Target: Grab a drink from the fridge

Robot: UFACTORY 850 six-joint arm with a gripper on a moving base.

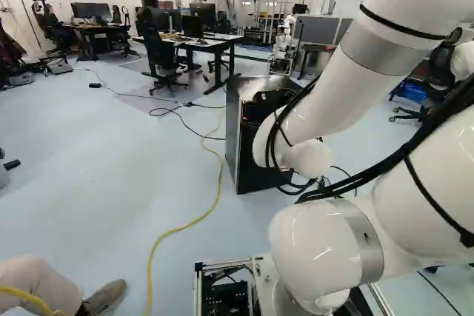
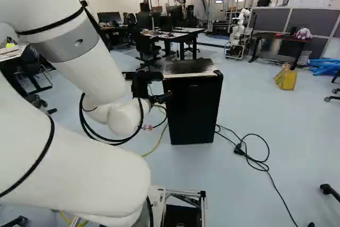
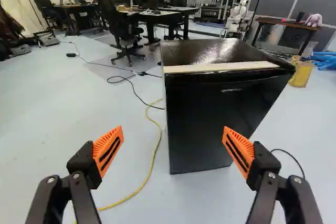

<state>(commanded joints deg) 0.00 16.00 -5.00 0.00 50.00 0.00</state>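
In the right base view my gripper (image 2: 163, 98) is held just left of the black fridge (image 2: 194, 111), near the height of its upper part. The wrist view shows the gripper (image 3: 173, 148) open, its two orange-padded fingers wide apart with nothing between them. Ahead of them stands the fridge (image 3: 210, 119), upright on the floor, door closed, with a pale strip along the top's front edge. My arm partly covers the fridge (image 1: 233, 138) in the left base view. No drink is visible; the inside of the fridge is hidden.
A yellow cable (image 1: 215, 201) runs along the floor left of the fridge; black cables (image 2: 257, 160) lie to its right. Desks and chairs (image 3: 126, 24) stand behind, with another robot (image 2: 239, 33) farther back. A person's shoe (image 1: 104, 297) is close beside the base.
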